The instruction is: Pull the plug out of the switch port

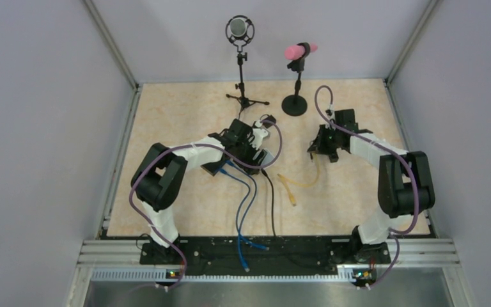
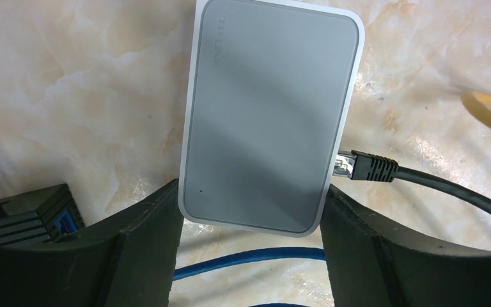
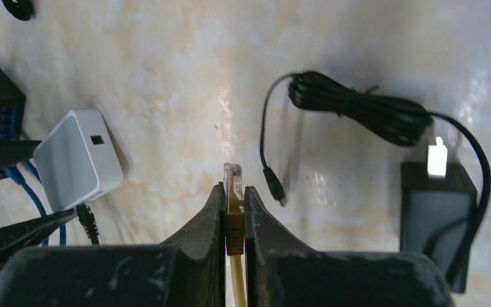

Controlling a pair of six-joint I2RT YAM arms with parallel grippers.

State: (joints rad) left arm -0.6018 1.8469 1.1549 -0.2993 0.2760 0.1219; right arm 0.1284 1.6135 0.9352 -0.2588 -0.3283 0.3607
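Grey switch (image 2: 268, 115) clamped by its sides in left pincer (image 2: 249, 211); yellow plug (image 3: 233, 176) pinched in right pincer (image 3: 233, 198), apart from switch; black plug (image 2: 367, 167) touching switch's edge.

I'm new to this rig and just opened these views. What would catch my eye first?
The left gripper clamps a white switch between its fingers, a black plug lying against its side. The right gripper is shut on a yellow cable just behind its clear connector. A microphone stands at the far edge of the table.
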